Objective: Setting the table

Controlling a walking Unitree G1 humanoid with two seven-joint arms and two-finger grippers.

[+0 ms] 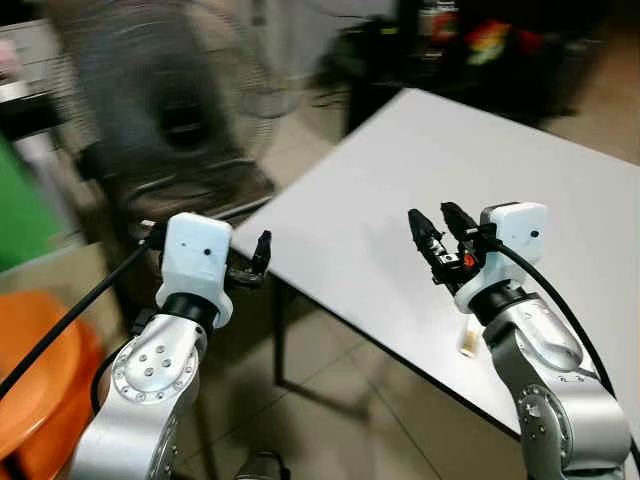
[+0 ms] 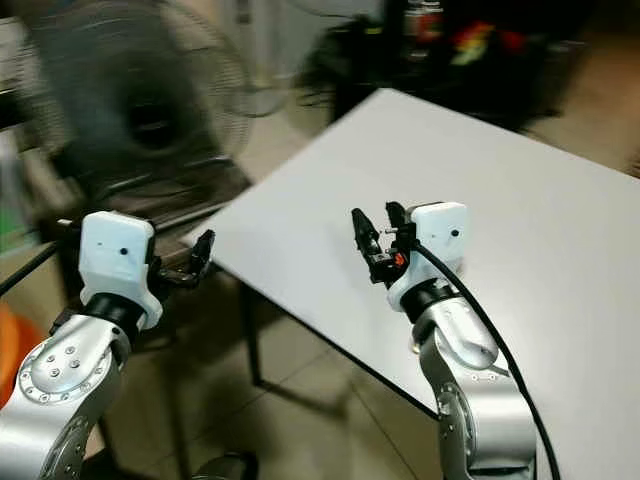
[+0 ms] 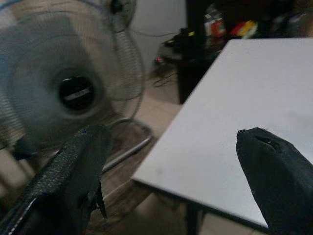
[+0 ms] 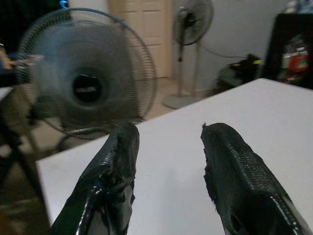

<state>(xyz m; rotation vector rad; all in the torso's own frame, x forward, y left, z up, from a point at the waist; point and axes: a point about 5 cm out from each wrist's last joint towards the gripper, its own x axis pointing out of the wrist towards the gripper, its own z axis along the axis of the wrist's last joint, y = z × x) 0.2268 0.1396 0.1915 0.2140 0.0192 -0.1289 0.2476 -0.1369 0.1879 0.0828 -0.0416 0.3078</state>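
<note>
The white desk (image 1: 450, 170) runs from centre to the right edge, bare but for a small tan object by the right forearm, so no tableware can be judged for weight or grip. A floor fan (image 1: 165, 100) stands upper left. Right hand (image 1: 438, 238) hovers over the desk, spread and empty; left hand (image 3: 181, 171), lower left beside the desk corner, likewise.

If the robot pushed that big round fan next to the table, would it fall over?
Probably it would wobble more than slide. The fan has a wide wire cage sitting above a thin curved tube stand, so a push up high might tip it. The cage wires look thin and could bend. Both the left claw and right claw are open, holding nothing, near the white table.
</note>
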